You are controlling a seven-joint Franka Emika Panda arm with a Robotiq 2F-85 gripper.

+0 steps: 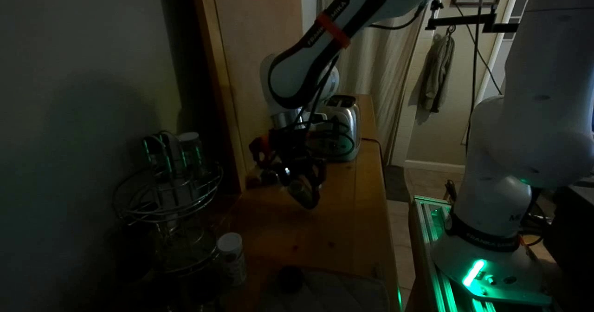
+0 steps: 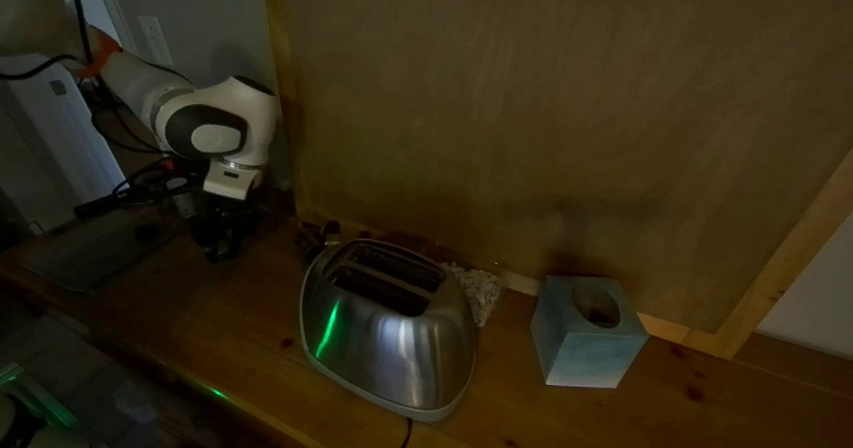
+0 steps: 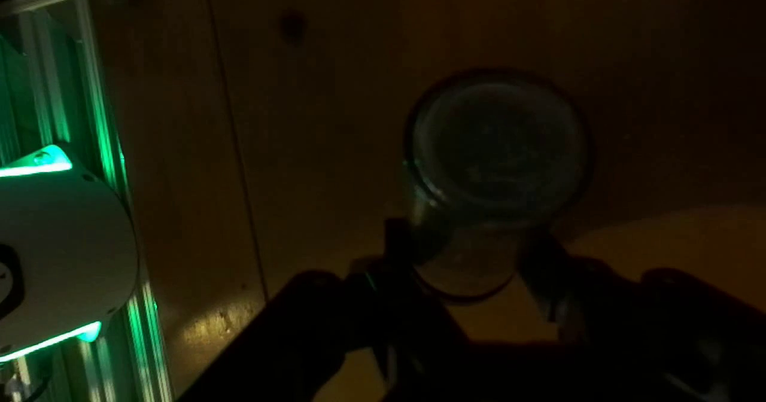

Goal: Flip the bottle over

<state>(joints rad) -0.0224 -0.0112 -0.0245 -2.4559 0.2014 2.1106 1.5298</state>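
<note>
The bottle (image 1: pixel 304 195) is a small dark glassy one, held tilted above the wooden table in an exterior view. In the wrist view the bottle (image 3: pixel 497 145) turns a round flat end towards the camera, with its side running down between the fingers. My gripper (image 1: pixel 300 178) has its fingers on both sides of the bottle and appears shut on it; the fingers also show in the wrist view (image 3: pixel 470 243). In an exterior view the gripper (image 2: pixel 223 245) is a dark shape, and the bottle cannot be told apart from it. The picture is very dark.
A wire rack (image 1: pixel 167 217) with jars stands by the wall, beside a pale-lidded jar (image 1: pixel 231 258). A grey mat (image 1: pixel 338 293) bears a dark round thing (image 1: pixel 290 278). A silvery toaster (image 2: pixel 393 341), a tissue box (image 2: pixel 586 355) and a pebble-filled bag (image 2: pixel 478 288) stand along the table.
</note>
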